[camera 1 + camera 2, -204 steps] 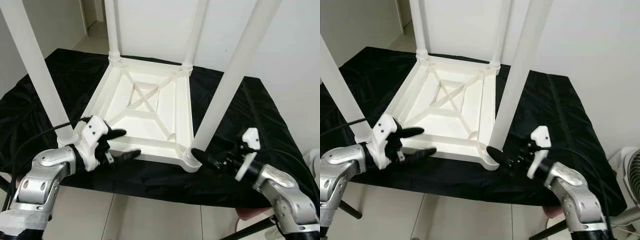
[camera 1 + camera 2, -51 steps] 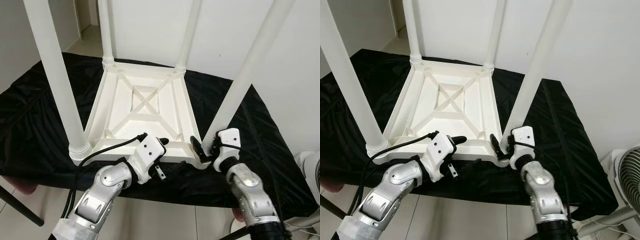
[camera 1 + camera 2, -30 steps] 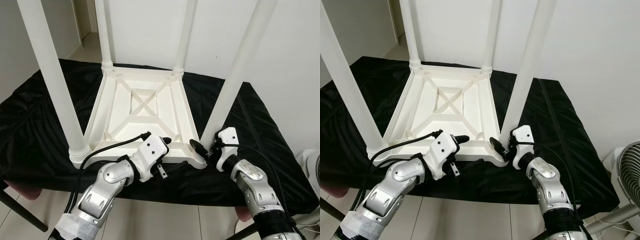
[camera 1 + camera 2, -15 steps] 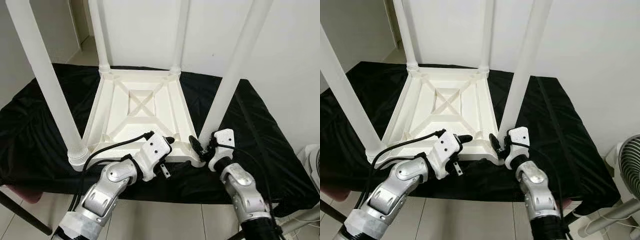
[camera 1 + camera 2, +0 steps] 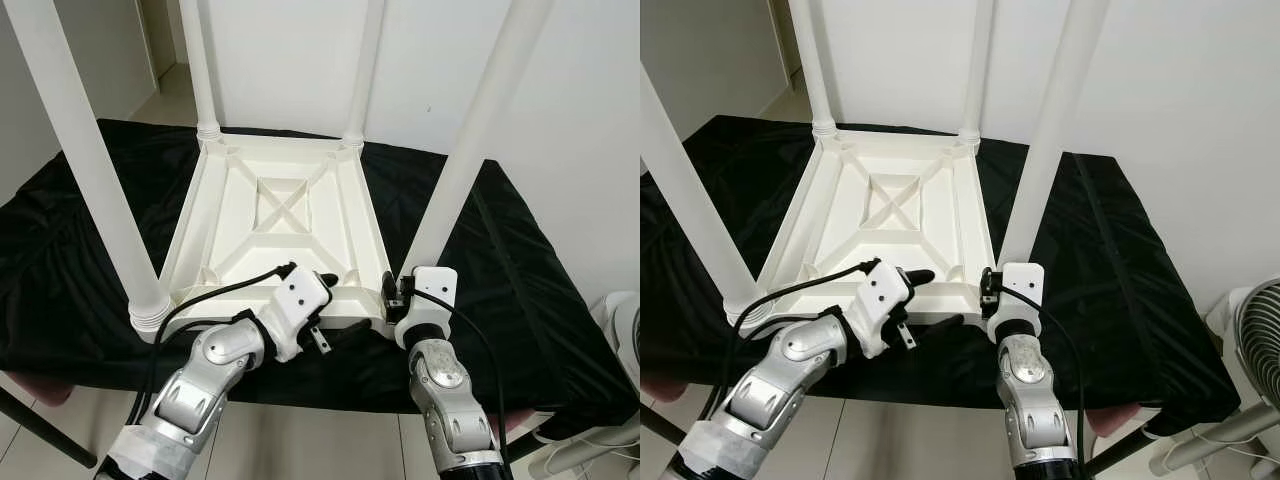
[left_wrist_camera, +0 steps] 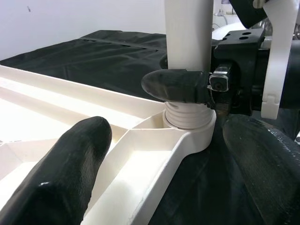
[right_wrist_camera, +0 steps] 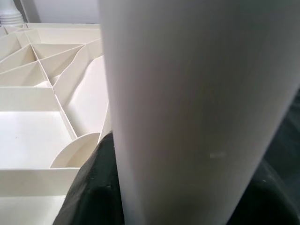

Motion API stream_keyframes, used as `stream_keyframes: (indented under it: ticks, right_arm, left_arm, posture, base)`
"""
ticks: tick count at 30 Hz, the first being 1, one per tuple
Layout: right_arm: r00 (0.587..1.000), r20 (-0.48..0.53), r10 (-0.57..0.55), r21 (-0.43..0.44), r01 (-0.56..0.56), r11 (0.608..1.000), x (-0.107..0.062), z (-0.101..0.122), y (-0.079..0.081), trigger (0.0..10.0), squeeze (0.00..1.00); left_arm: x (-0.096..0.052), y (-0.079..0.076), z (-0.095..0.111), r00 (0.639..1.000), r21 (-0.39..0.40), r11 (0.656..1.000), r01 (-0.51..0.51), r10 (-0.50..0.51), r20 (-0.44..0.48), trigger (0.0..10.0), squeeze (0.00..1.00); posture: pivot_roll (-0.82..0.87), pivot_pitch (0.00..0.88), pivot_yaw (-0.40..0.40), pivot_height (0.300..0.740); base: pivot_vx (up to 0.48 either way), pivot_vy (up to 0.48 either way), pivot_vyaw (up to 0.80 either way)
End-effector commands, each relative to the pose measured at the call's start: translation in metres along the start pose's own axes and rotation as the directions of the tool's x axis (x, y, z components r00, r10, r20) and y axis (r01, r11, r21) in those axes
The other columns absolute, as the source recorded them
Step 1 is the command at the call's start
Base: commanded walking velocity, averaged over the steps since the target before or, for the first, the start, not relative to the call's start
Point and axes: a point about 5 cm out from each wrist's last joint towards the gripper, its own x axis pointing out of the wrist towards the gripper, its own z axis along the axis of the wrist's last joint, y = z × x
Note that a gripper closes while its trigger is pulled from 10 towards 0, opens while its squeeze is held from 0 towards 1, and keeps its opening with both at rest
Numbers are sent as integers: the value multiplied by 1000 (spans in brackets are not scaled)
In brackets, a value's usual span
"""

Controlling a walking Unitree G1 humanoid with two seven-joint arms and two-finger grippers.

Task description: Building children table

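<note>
1. Tabletop (image 5: 290, 225), white plastic, lies upside down at frame centre on a black cloth (image 5: 520, 270), ribbed underside w/ a cross brace facing up. Four white legs stand up from its corners, so the build looks nearly done; judged step is tightening the last leg.

2. Right gripper (image 5: 392, 292) sits at lower right of centre, around the base of the near-right leg (image 5: 470, 150), just above its threaded collar. Left wrist view shows one black finger (image 6: 176, 86) pressed across the front of that leg; right wrist view has the leg up close between the fingers. So it's clamped on the leg, prob. to turn it into the socket.

3. Left gripper (image 5: 325, 305) is at lower centre on the tabletop's near rim (image 5: 350, 318). Fingers are apart: one rests over the rim on the inner side, the other is outside the edge, in the air above the cloth. Straddles the rim, not squeezing it. Likely placed to steady the top against twist from the right arm.

4. Near-left leg (image 5: 90, 170) rises at left of frame, well apart from both grippers. The two far legs stand at upper centre.

5. Room: the near rim lies close to the cloth's front edge at the bottom of frame, floor tiles below, so little margin toward the robot. Grippers are near each other at the near-right corner; wrist rotation there is tight. Open cloth to the right of the leg gives space.
</note>
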Motion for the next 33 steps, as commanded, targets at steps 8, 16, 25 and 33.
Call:
stream_keyframes:
  ticks: [8,16,25,33]
  right_arm:
    - [996,-14,89,24,-89,996,-7,-3,2,10000,1000]
    - [975,-12,222,-49,-223,974,-8,1,-8,10000,0]
    - [920,-24,392,-133,-392,910,3,4,-28,10000,0]
    - [840,-112,531,-170,-543,823,20,-9,-39,9137,0]
  left_arm:
    - [-2,0,-3,1000,-4,1000,10,-10,-7,10000,0]
    - [-2,-2,-3,1000,5,1000,29,-29,-9,10000,0]
    - [-2,-9,-1,998,2,998,69,-69,1,10000,0]
    - [1,-13,-4,994,7,994,107,-107,-10,10000,0]
  posture:
    - [-93,0,-60,740]
    - [-87,0,-61,740]
    - [-81,0,-65,740]
    - [-85,0,-45,740]
  base:
    - [0,0,0]
    - [0,0,0]
    - [0,0,0]
    - [0,0,0]
